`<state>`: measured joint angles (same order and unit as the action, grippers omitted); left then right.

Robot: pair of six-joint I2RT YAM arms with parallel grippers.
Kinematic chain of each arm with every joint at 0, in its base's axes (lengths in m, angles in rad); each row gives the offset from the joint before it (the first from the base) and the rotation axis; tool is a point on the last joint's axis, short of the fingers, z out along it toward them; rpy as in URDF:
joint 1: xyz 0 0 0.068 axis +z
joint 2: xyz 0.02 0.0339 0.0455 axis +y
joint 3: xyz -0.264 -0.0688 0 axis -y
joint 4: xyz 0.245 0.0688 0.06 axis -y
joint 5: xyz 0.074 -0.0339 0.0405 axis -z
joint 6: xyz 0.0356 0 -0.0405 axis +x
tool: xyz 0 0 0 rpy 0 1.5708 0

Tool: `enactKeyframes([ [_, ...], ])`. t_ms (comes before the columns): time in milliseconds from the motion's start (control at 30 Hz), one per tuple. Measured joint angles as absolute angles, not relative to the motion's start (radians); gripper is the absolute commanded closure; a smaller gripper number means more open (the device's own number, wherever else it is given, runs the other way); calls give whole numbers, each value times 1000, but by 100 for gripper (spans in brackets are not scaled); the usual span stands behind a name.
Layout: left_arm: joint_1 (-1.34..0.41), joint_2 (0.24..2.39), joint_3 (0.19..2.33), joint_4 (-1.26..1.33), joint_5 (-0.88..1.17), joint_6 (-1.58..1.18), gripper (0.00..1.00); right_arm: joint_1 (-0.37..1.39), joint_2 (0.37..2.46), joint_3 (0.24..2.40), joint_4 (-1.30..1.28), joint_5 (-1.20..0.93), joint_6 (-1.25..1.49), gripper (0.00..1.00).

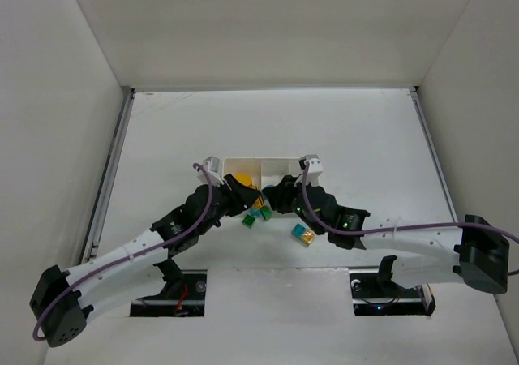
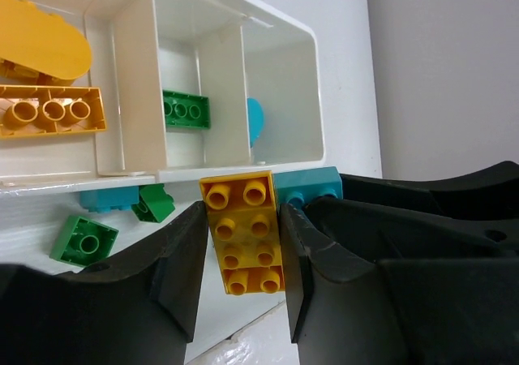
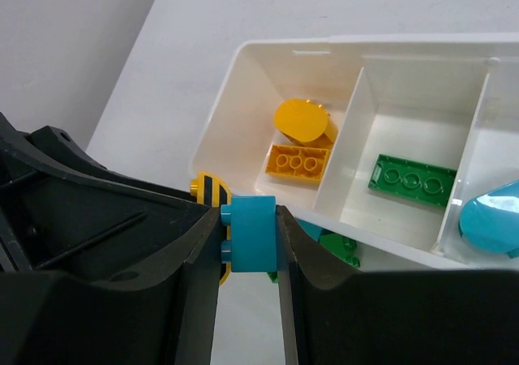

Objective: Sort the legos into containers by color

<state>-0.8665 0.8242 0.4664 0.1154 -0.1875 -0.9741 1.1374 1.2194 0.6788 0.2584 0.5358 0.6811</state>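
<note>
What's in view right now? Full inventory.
table: 1, white, under everything
tray: 1, white, three compartments, mid-table
round yellow piece: 1, yellow, left compartment
yellow bar: 1, yellow, left compartment
green plate: 1, green, middle compartment
round cyan piece: 1, cyan, right compartment
loose green bricks: 2, green, table before tray
loose cyan brick: 1, cyan, by tray front
outlying pair: 2, cyan and yellow, table, right of the rest
yellow 2x4: 1, yellow, in left hand
cyan block: 1, cyan, in right hand
left hand: 1, black, shut on yellow 2x4
right hand: 1, black, shut on cyan block
</note>
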Motion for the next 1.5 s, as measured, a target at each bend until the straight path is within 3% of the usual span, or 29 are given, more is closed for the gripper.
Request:
enactKeyframes([
  [767,-786,635,447,93,-166,-961,87,1060,1098,618,245,496,686,76],
  [1167,-772,689,447,94,-144,-950,87,834,1106,610,207,510,609,75],
  [1500,-779,765,447,141,-139,-938,87,796,1159,611,135,575,548,75],
])
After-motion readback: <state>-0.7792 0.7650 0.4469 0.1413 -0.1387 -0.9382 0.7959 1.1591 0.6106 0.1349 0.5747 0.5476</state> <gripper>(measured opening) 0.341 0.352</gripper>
